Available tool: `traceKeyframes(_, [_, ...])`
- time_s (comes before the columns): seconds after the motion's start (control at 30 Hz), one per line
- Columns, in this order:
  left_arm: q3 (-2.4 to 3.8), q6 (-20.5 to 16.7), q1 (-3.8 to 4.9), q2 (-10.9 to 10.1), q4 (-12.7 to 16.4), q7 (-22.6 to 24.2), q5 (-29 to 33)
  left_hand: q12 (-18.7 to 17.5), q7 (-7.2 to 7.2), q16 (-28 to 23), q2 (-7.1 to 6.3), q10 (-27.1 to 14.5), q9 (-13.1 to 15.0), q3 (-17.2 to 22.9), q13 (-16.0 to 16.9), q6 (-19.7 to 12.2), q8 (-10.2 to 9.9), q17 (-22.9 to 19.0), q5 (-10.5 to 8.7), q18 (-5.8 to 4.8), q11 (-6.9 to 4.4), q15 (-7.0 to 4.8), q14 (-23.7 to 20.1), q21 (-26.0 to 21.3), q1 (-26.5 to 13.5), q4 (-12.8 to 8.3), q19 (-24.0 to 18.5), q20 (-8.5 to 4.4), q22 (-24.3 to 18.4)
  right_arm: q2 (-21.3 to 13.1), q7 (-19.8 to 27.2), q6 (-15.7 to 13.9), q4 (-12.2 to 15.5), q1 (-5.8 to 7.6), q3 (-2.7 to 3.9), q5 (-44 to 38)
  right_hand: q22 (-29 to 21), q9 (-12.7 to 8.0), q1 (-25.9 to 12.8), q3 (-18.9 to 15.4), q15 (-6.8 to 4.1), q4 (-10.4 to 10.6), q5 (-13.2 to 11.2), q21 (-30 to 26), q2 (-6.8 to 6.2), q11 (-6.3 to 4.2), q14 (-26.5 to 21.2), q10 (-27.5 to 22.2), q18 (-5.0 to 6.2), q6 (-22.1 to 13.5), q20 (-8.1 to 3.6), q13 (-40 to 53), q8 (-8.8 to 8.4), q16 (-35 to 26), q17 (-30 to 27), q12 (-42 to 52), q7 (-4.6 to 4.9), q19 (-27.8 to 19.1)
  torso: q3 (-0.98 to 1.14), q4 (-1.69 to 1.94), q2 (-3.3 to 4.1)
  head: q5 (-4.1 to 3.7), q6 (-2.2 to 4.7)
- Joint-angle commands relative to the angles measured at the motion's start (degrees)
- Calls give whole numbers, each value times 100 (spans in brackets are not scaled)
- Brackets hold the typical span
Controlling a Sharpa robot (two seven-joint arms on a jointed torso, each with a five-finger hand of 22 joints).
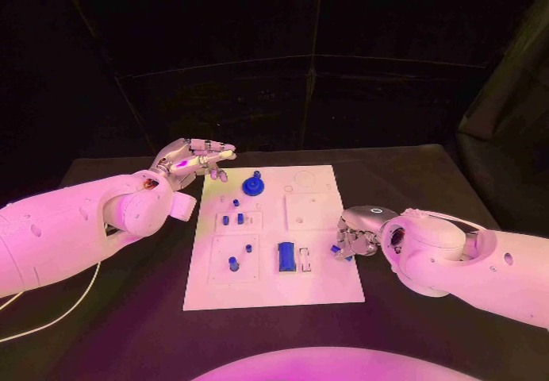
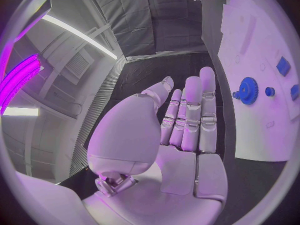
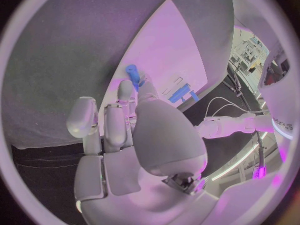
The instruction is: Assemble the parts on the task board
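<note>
Left robot hand [image 1: 194, 161]: held off the far-left corner of the task board [image 1: 274, 294], above the black surface [image 1: 114, 317]. In the left wrist view the palm is flat, the fingers [image 2: 190, 115] straight and lying side by side, and nothing is held. The hand stands just outside the board's left edge, with bare surface beyond it toward the far side.

Right robot hand [image 1: 357, 238]: at the board's right edge, about midway along it, fingers curled downward. In the right wrist view the fingertips pinch a small blue peg [image 3: 132, 74], which stands above the board's edge. Bare surface lies to the right of this hand.

Task board: a white plate lying lengthwise in the middle of the surface. A blue gear [image 1: 253, 186] sits near its far-left part, close to the left hand; the left wrist view shows the same gear [image 2: 249, 90] with a small blue knob [image 2: 269, 91] beside it. Two small blue parts [image 1: 237, 220] stand in the left-middle recess, two more [image 1: 233, 264] in the near-left recess. A blue rectangular block [image 1: 286, 256] lies near the board's centre, well apart from both hands. The near strip of the board carries no parts.
</note>
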Motion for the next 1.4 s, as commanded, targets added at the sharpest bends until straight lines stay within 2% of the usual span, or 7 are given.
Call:
traceKeyframes(0.03, [5,68,7,-5,15,16,18,28,-1,-25,-10,-44,-3,-6,-8,-37,19,-5,12,31,4,4,-38,-35,15,-26,5,-10,-5,35,-86,505,-34,-55,-52,-287,-13,-5,30,-16,-13,-23,-57,-33,7,-10,189,-10,65,12,-35,-12,-32,-29,-21,-42,-12,-26,2,3,0,-3,0])
traceKeyframes(0.17, [5,68,8,-13,18,13,18,29,-1,-25,-10,-46,-3,-5,-8,-40,21,-6,12,32,4,4,-38,-36,17,-29,5,-10,-6,33,-101,326,-5,-57,-52,-257,-12,5,-60,-15,-3,32,167,-37,33,0,189,4,64,-15,-25,-18,-83,-40,-23,-52,-2,-24,4,-1,-1,7,1])
traceKeyframes(0.37, [5,71,7,-17,17,10,18,29,-1,-25,-10,-46,-3,-5,-8,-40,21,-6,12,32,4,4,-38,-36,17,-29,5,-10,-6,-37,-126,-452,140,-57,-50,341,43,9,-261,37,0,260,945,-5,136,5,211,57,55,-46,-21,48,-204,-2,43,25,2,23,6,-2,-2,16,8])
traceKeyframes(0.53, [4,74,7,-12,15,9,18,29,-1,-25,-10,-46,-3,-5,-8,-40,21,-6,12,32,4,4,-38,-36,17,-29,5,-10,-6,-122,-43,-1173,310,-55,-49,1047,88,0,-416,62,10,446,1065,22,207,18,225,98,46,-46,-14,119,-270,34,97,114,15,55,0,6,-4,10,4])
traceKeyframes(0.67, [4,74,7,-11,15,10,18,29,-1,-25,-10,-46,-3,-5,-8,-40,21,-6,12,32,4,4,-38,-36,17,-29,5,-10,-6,-142,11,-1436,404,-54,-49,1451,117,1,-433,69,10,472,1078,39,217,17,231,114,40,-39,-13,153,-277,55,126,155,14,73,0,4,-2,16,10])
traceKeyframes(1.03, [4,73,7,-17,24,7,18,29,-1,-25,-10,-46,-3,-5,-8,-40,21,-6,12,32,4,4,-38,-36,17,-29,5,-10,-6,-42,33,-1467,408,-54,-48,2179,139,6,-542,20,10,587,1352,55,155,16,237,130,38,13,-12,215,-332,76,157,220,10,88,-5,2,-2,23,3])
traceKeyframes(1.4, [4,72,8,-25,31,5,18,29,-1,-25,-10,-46,-3,-5,-8,-40,21,-6,12,32,4,4,-38,-36,17,-29,5,-10,-6,163,-198,-1037,275,-53,-49,2374,216,36,-717,-64,-5,627,1390,100,173,-8,248,184,24,157,-21,255,-320,116,215,270,-26,134,-3,1,0,43,-4])
